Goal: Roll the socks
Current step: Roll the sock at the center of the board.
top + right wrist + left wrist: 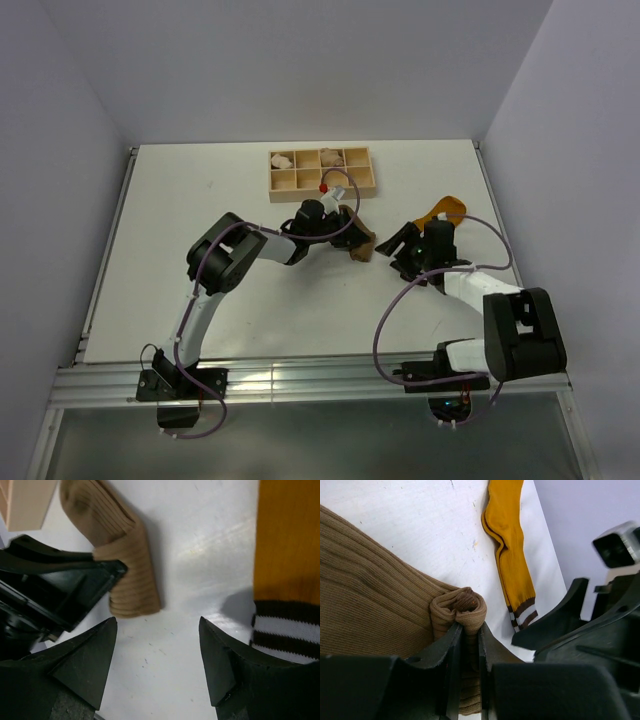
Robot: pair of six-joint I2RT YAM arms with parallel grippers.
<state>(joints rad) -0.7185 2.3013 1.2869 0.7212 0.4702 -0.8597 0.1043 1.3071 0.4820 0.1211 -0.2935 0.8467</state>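
White table point(200, 190), left pincer point(470, 630) clamping tan sock point(370, 595) edge, right pincer point(157, 625) spread

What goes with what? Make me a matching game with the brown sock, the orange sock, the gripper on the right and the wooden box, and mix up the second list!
Things
1. tan sock
2. orange sock
3. right gripper
4. wooden tray

Places and states
A. open, holding nothing
B. at the far side of the table, with pale bundles in some compartments
C. one end rolled up, pinched by the left gripper
D. lying flat, not gripped

Pairs: 1-C, 2-D, 3-A, 4-B
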